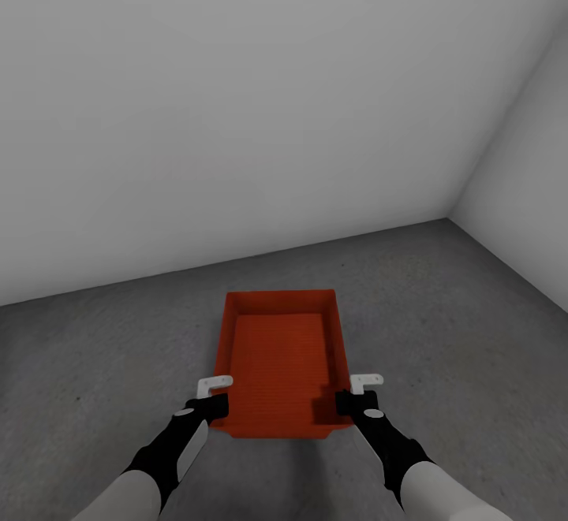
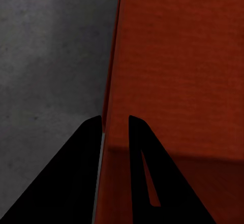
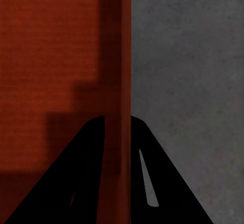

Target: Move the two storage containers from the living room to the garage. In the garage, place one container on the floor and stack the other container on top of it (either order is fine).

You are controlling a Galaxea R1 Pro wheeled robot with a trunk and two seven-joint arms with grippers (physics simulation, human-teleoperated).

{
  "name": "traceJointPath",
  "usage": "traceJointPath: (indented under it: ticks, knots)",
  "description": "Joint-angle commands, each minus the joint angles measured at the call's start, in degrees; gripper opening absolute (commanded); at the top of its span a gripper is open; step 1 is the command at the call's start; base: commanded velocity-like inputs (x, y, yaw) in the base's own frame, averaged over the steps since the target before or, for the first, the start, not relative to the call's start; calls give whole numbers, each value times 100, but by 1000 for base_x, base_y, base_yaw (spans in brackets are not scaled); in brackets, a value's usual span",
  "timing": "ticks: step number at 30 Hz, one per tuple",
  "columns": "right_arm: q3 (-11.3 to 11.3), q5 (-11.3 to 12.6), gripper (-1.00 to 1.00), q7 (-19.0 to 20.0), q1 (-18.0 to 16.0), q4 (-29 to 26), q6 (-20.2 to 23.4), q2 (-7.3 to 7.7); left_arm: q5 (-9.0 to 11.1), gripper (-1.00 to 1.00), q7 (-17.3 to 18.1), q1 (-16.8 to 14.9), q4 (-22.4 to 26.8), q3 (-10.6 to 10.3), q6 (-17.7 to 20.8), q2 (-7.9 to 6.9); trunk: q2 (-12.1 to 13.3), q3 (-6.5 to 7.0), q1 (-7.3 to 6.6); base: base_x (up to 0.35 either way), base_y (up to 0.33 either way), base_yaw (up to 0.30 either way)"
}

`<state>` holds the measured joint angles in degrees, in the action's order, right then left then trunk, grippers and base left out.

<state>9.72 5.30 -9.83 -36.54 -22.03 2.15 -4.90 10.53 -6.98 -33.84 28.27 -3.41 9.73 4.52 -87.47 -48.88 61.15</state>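
One orange-red storage container (image 1: 280,355) is low over the garage's dark grey concrete floor (image 1: 442,308), long side pointing away from me; whether it touches the floor I cannot tell. My left gripper (image 1: 211,403) is shut on its left wall near the close corner. In the left wrist view the black fingers (image 2: 115,118) straddle that wall of the container (image 2: 178,71). My right gripper (image 1: 347,401) is shut on the right wall, which runs between its fingertips (image 3: 118,117) beside the ribbed bottom (image 3: 51,56). The living room is out of view.
A plain white-grey wall (image 1: 237,111) stands a short way beyond the container, meeting a second wall (image 1: 528,174) in a corner at the right. Mottled concrete spreads to both sides, seen as floor (image 2: 46,56) and floor (image 3: 193,82) in the wrist views.
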Motion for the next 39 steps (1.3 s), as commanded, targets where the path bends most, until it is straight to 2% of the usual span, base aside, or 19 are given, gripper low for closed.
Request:
traceJointPath:
  ticks: [1,15,24,39]
  knots:
    - [-137,120,-100,-54,-3,-4,22,7,-26,-100,-242,0,28,270,-86,-144,-2,-4,0,0,0,0]
    - [-138,120,-100,-54,-3,-4,22,7,60,-100,-234,0,15,262,-93,-145,-2,-4,0,0,0,0]
    - [-137,120,-100,-55,-5,-4,22,7,63,-100,-242,0,18,262,-94,-147,-363,-166,197,0,0,0]
    - [-144,128,-100,-52,-2,-3,0,19,51,-100,-226,0,22,259,-91,-163,-363,-166,197,0,0,0]
